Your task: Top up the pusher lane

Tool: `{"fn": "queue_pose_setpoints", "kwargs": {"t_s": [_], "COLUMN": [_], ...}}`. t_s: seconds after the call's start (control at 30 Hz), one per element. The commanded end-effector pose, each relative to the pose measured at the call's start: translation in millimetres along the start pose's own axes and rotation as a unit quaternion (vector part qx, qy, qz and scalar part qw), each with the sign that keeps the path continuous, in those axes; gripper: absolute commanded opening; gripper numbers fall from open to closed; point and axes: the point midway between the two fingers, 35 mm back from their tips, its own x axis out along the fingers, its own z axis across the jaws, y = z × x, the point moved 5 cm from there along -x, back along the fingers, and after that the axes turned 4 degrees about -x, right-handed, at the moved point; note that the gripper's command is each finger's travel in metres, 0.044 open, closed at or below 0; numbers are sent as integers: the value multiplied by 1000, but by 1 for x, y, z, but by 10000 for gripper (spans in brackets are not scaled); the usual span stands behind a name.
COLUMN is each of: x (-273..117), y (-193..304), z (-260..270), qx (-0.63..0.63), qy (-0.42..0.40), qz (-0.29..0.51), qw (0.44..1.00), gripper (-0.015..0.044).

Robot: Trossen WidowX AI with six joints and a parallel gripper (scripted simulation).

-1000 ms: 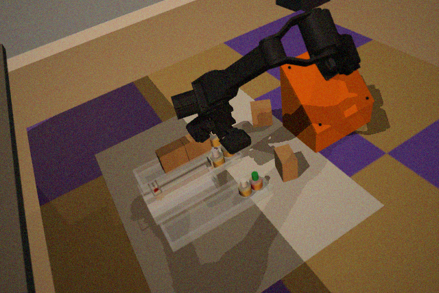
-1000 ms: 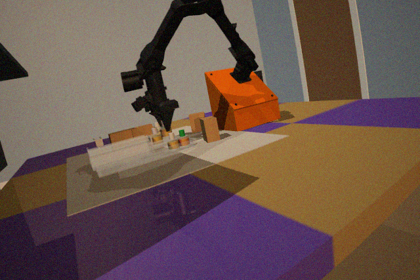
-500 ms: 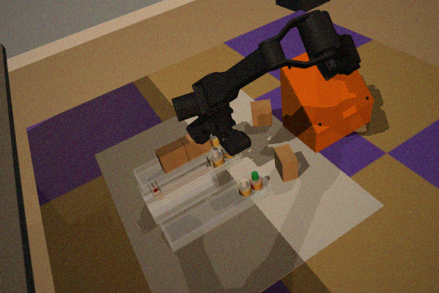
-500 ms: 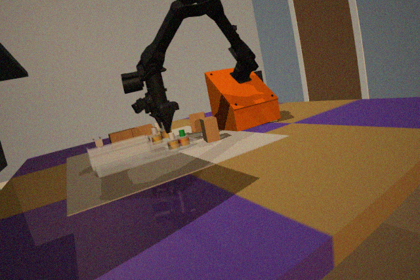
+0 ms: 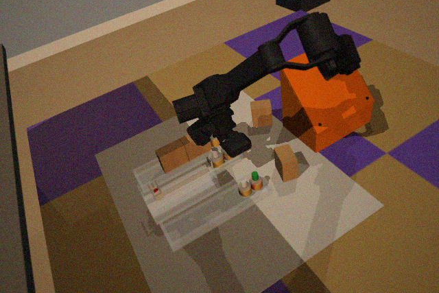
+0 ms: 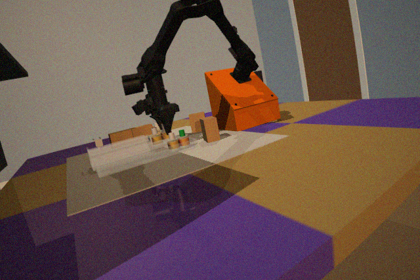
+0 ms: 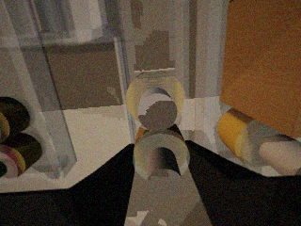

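Observation:
My gripper is shut on a pale-capped jar with an orange band, at the front end of the sprung lane. Just ahead of it in that lane is the lane jar, also pale-capped and orange-banded; the two look close together or touching. The clear rack has a pale edge behind the lane jar in the wrist view, perhaps the pusher plate. Fingers hide much of the held jar; whether its base touches the lane floor, and the front stop, cannot be made out.
A pale-capped jar and a green-capped jar stand together at one side. Another pale-capped jar stands at the other side. Wooden blocks stand around the rack.

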Motion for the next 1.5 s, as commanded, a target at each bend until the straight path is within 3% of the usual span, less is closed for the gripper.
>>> {"fn": "queue_pose_setpoints", "kwargs": {"t_s": [0.0, 1.47], "x": [1, 7], "y": [-5, 2], "z": [1, 1], "qx": [-5, -5], "qy": [-3, -3], "qz": [-10, -9], "qw": [1000, 1000], "gripper": [0, 0]}}
